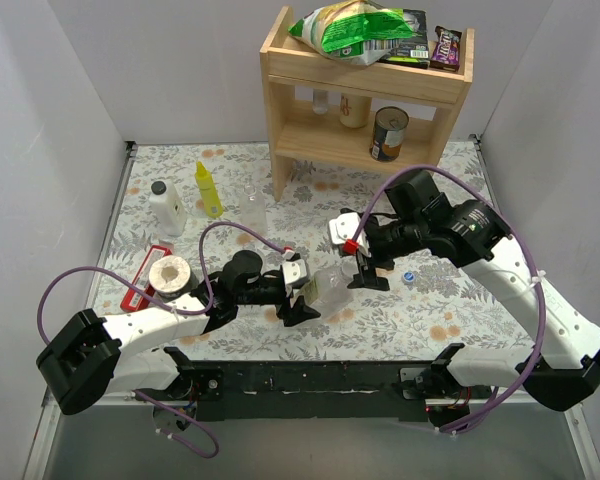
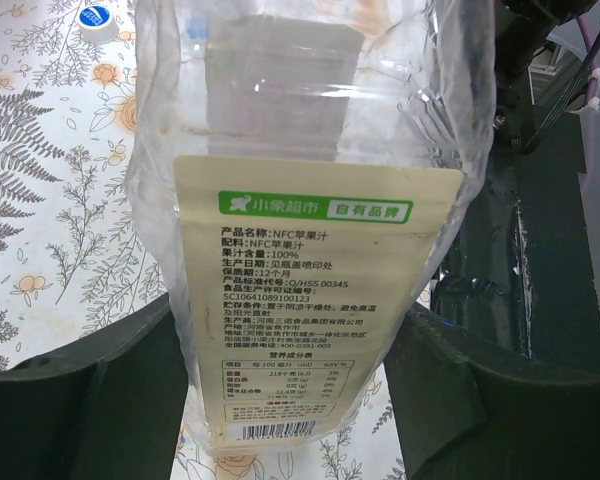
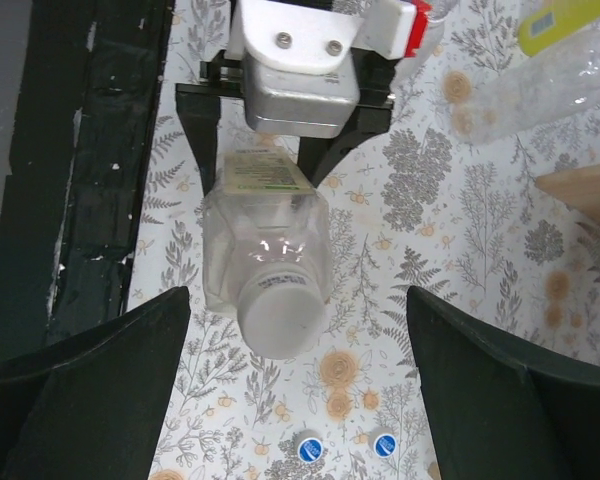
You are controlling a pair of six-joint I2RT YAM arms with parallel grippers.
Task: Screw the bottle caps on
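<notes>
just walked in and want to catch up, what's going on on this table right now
The left gripper is shut on a clear labelled bottle, holding it with its neck pointed toward the right gripper. A white cap sits on the bottle's neck; how tight it is cannot be told. The right gripper is open, its fingers spread either side of that cap without gripping it. Two blue caps lie loose on the floral table, on no bottle yet.

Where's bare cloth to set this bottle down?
Bare cloth: near the front edge, in front of the blue caps; and back right, between the wooden shelf and the wall. Crowded: back left, around the white bottle, yellow bottle and slim clear bottle, and the centre, around the held bottle.
</notes>
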